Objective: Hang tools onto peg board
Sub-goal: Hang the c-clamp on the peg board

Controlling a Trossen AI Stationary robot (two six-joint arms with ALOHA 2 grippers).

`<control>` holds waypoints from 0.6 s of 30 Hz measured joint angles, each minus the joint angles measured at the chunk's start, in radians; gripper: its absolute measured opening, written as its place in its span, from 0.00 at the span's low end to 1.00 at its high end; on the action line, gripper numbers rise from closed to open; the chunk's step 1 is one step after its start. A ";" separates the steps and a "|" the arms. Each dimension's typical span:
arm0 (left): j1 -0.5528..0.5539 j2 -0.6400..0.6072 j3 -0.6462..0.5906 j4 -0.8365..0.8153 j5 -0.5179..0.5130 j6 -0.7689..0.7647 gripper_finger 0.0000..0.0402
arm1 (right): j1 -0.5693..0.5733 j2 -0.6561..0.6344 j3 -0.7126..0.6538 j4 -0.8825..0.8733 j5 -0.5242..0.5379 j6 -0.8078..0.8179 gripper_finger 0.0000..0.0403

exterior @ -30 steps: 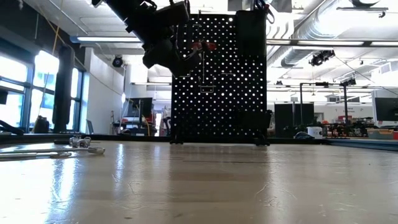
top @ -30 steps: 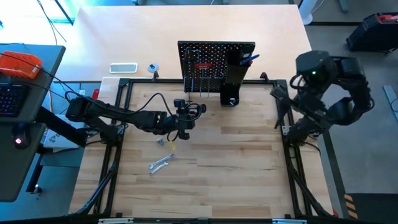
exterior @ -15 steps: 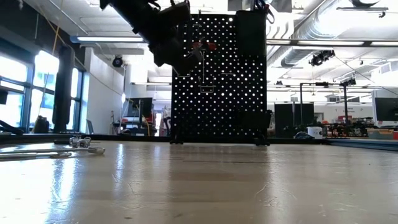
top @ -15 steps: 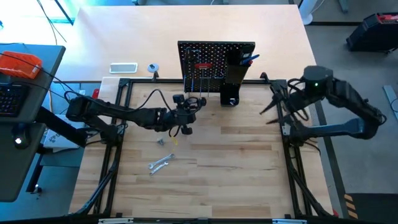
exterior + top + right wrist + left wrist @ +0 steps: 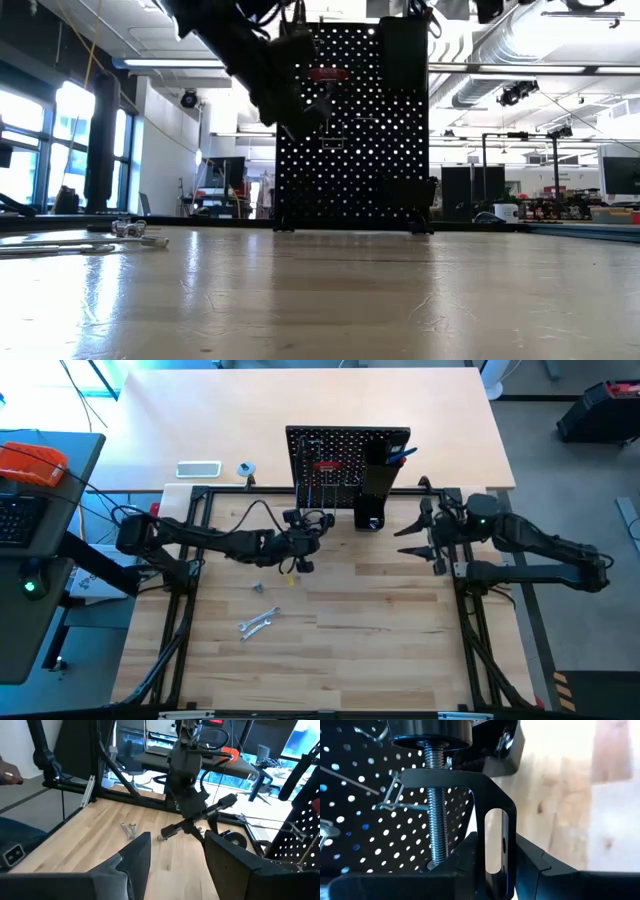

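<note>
- the c-clamp (image 5: 470,820) sits in the left gripper (image 5: 303,546), its threaded screw upright in the left wrist view, its black frame caught between the fingers (image 5: 540,870), with the peg board's holes right behind it.
- against the earlier high views, the left gripper has moved the clamp only a little and still hangs just in front of the peg board (image 5: 345,450), at its lower left corner.
- in the low view the left arm (image 5: 255,65) now overlaps the board's left edge more than before.
- the left jaws are narrowly parted and pinch the c-clamp's frame.
- the peg board stands upright at the table's 12 o'clock edge, with a red-handled tool (image 5: 322,464) hung on it and a black box holder (image 5: 378,478) on its right half.
- a blue handle (image 5: 400,456) pokes out of the holder's top.
- a wrench (image 5: 257,624) lies flat on the table (image 5: 380,620) at about 8 o'clock from the left gripper, well apart from it.
- a small silver piece (image 5: 259,587) lies between the wrench and the gripper.
- the right gripper (image 5: 425,540) has swung in from the table's 3 o'clock edge since the earlier frames and now hangs over the table at 3 o'clock from the board's base.
- its jaws are part open and hold nothing; the right wrist view shows bare table between the fingers (image 5: 135,857).
</note>
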 joint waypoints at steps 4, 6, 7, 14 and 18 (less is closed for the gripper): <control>0.000 0.043 0.000 0.069 -0.055 0.037 0.18 | 0.000 0.001 -0.074 0.091 0.000 0.019 0.44; 0.003 0.067 0.000 0.110 -0.088 0.055 0.18 | 0.001 0.000 -0.103 0.129 0.000 0.030 0.44; 0.003 0.078 0.000 0.135 -0.108 0.071 0.18 | 0.001 0.000 -0.115 0.146 0.000 0.034 0.44; 0.015 0.091 -0.001 0.250 -0.132 0.160 0.18 | 0.001 0.001 -0.160 0.166 0.000 0.058 0.44; 0.052 0.074 -0.001 0.225 -0.083 0.154 0.18 | 0.001 0.001 -0.172 0.174 0.000 0.059 0.44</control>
